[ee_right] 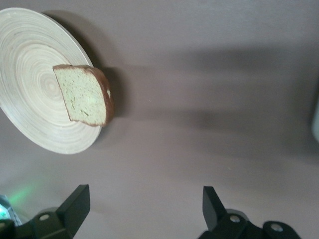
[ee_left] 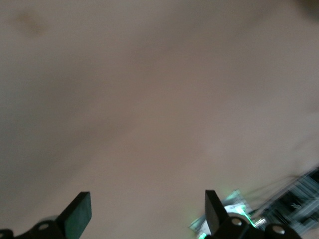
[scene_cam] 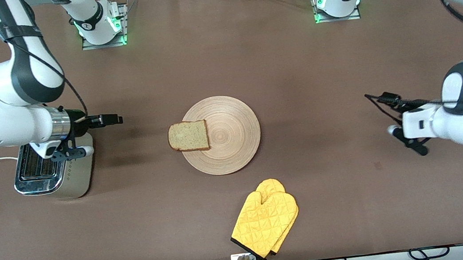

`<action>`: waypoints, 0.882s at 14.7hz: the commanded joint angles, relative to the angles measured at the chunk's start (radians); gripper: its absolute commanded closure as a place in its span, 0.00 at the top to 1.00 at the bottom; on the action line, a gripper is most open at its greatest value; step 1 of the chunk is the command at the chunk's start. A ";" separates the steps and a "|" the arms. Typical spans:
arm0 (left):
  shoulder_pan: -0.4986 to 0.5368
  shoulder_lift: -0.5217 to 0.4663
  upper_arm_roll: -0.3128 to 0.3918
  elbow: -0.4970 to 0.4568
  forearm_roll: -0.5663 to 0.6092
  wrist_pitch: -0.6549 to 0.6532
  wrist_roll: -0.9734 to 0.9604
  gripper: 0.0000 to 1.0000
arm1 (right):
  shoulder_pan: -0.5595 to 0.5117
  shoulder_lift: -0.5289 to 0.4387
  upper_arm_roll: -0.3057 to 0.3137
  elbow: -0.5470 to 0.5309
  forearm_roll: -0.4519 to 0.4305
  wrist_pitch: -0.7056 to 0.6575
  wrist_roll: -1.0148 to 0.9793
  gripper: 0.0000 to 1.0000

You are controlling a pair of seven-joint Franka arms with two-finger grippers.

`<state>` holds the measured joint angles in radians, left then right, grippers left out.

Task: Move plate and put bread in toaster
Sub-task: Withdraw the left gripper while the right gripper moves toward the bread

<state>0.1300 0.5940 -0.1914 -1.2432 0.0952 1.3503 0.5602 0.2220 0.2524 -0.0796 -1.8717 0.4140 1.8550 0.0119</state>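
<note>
Front view, bread (scene_cam: 188,136) overhanging plate (scene_cam: 227,135)

I see the squarish crusted bread slice (scene_cam: 188,136) overhanging the round wooden plate's (scene_cam: 234,147) rim toward the boxy chrome-topped toaster (scene_cam: 51,171); quilted yellow oven mitts (scene_cam: 266,224) lie nearer the camera.

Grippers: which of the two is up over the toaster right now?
The right gripper, fingers open, is over the toaster. The left gripper, also open, is over bare table at its own end.
</note>
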 commanded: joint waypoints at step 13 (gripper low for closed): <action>0.085 -0.528 0.001 -0.386 0.008 0.223 -0.189 1.00 | 0.134 -0.021 -0.003 -0.297 0.331 0.475 -0.013 1.00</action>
<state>0.2024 0.0556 -0.1957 -1.6336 0.1146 1.5360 0.3936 0.3481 0.2403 -0.0788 -2.1364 0.6955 2.2832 0.0416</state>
